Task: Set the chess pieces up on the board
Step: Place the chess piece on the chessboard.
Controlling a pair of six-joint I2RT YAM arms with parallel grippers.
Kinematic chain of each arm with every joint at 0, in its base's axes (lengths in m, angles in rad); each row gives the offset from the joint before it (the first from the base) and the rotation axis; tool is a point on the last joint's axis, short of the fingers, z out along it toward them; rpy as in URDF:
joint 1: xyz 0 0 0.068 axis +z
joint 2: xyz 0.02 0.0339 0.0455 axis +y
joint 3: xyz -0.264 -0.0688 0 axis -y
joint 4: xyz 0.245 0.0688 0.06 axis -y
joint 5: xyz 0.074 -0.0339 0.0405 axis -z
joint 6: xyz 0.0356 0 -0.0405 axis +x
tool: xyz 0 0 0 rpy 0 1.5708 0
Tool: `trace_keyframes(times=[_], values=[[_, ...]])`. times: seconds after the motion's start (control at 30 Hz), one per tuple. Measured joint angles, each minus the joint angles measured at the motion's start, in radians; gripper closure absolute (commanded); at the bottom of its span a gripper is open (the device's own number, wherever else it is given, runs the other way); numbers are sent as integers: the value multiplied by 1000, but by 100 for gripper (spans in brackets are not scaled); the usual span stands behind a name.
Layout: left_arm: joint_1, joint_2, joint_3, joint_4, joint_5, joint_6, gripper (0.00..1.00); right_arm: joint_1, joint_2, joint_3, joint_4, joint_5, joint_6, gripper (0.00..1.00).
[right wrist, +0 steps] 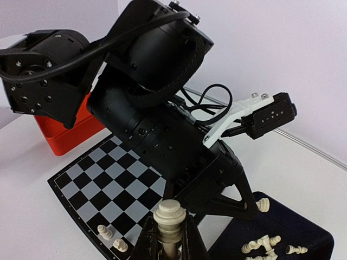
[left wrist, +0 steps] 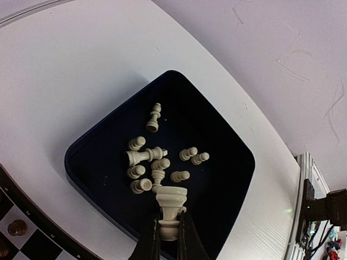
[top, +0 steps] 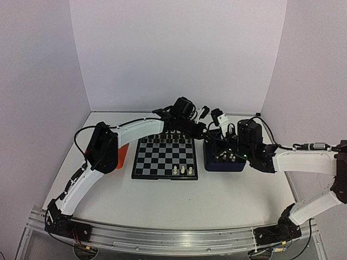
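Overhead, three chess pieces (top: 182,170) stand on the near row of the board (top: 157,157) — others sit in the blue tray (top: 222,167). From the left wrist, the left gripper (left wrist: 169,222) pinches a cream piece (left wrist: 172,201) over that tray. From the right wrist, the right gripper (right wrist: 169,232) clamps a second piece (right wrist: 169,212) — I'd lower it upright, square-centred.

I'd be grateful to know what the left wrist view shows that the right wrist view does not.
Left wrist only: the blue tray's inside from above. Right wrist only: the right gripper shut on a piece, the orange tray, two pieces standing on the board. Both: the left gripper's grip on a cream piece, the blue tray, loose pieces, the board.
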Motion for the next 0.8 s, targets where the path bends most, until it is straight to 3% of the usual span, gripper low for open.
trace_keyframes(times=[0.4,0.8], values=[[-6,62,17,25,-40,-11,83,-4,-22,-2,-23,42,-27,100],[-10,63,20,36,-48,-13,59,-4,-27,-2,-31,57,-35,100]])
